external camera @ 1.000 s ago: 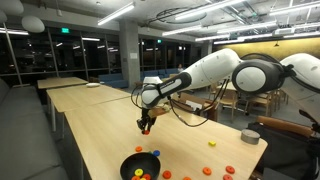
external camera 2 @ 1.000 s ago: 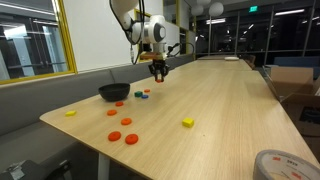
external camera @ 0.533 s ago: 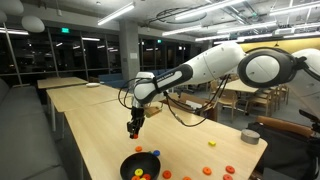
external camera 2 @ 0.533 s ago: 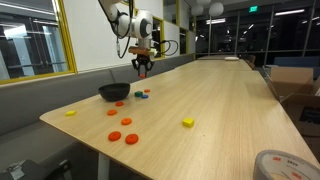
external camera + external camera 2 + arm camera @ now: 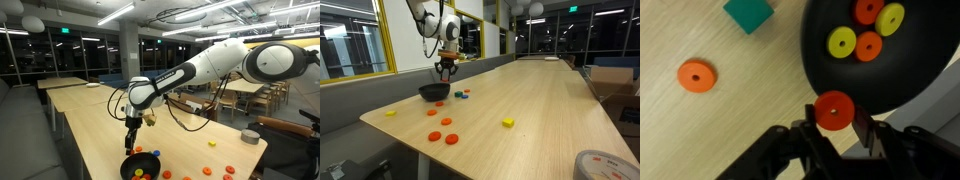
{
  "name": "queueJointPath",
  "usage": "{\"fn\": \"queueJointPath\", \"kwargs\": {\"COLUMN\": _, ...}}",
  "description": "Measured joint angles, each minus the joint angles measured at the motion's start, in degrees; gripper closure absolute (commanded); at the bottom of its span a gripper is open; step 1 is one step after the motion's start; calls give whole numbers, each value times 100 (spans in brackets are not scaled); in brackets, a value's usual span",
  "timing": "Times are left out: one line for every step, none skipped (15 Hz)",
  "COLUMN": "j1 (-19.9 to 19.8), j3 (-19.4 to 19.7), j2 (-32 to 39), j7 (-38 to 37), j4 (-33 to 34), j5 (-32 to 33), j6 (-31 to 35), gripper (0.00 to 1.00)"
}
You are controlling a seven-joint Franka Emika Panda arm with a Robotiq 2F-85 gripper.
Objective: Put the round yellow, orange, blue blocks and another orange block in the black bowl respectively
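black bowl is carrying two yellow, two orange discs; tool is clamping a fifth disc over its rim, green block beside.

We see a matt wood-grain table, a smooth black bowl at two o'clock, a smooth orange disc at nine.

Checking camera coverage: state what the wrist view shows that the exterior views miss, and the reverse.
Wrist only: two yellow discs and two orange discs countable in the black bowl. Exterior view only: the arm, a yellow cube and five orange discs lying together. Shared: the bowl, gripper poised over its rim.
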State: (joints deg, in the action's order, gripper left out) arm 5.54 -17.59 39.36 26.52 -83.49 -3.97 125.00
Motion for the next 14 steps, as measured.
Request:
{"fn": "queueJointPath", "kwargs": {"j1": 0, "j3": -43, "j2": -88, "j7": 70, "j4": -137, "j5": -7, "j6": -21, "gripper": 77}}
{"fn": "queueJointPath", "kwargs": {"j1": 0, "j3": -79, "j2": -180, "j7": 122, "j4": -271, "j5": -21, "j6": -47, "gripper": 77}}
{"fn": "queueJointPath", "kwargs": {"j1": 0, "j3": -108, "j2": -275, "j7": 169, "j4": -410, "j5": -44, "j6": -74, "gripper": 77}}
{"fn": "queueJointPath", "kwargs": {"j1": -1, "j3": -129, "j2": -371, "j7": 210, "j4": -544, "j5": -86, "j6": -90, "gripper": 77}}
{"fn": "queueJointPath", "kwargs": {"j1": -2, "j3": -143, "j2": -461, "j7": 261, "j4": -675, "j5": -135, "j6": -96, "gripper": 77}}
{"fn": "queueJointPath", "kwargs": {"j1": -4, "j3": -153, "j2": -545, "j7": 312, "j4": -801, "j5": -186, "j6": -99, "gripper": 62}}
{"fn": "queueJointPath", "kwargs": {"j1": -7, "j3": -156, "j2": -624, "j7": 369, "j4": -919, "j5": -228, "j6": -103, "gripper": 33}}
{"fn": "queueJointPath", "kwargs": {"j1": -15, "j3": -156, "j2": -694, "j7": 408, "j4": -1028, "j5": -258, "j6": -114, "gripper": 32}}
{"fn": "queueJointPath", "kwargs": {"j1": -20, "j3": -142, "j2": -752, "j7": 408, "j4": -1121, "j5": -260, "j6": -125, "gripper": 26}}
{"fn": "queueJointPath", "kwargs": {"j1": -22, "j3": -103, "j2": -807, "j7": 390, "j4": -1209, "j5": -260, "j6": -132, "gripper": 19}}
{"fn": "queueJointPath", "kwargs": {"j1": -20, "j3": -26, "j2": -855, "j7": 298, "j4": -1288, "j5": -246, "j6": -132, "gripper": 10}}
{"fn": "queueJointPath", "kwargs": {"j1": -19, "j3": 75, "j2": -901, "j7": 176, "j4": -1362, "j5": -217, "j6": -130, "gripper": 3}}
{"fn": "queueJointPath", "kwargs": {"j1": -15, "j3": 206, "j2": -950, "j7": -14, "j4": -1439, "j5": -162, "j6": -99, "gripper": 0}}
{"fn": "queueJointPath", "kwargs": {"j1": -13, "j3": 343, "j2": -988, "j7": -219, "j4": -1511, "j5": -97, "j6": -67, "gripper": 0}}
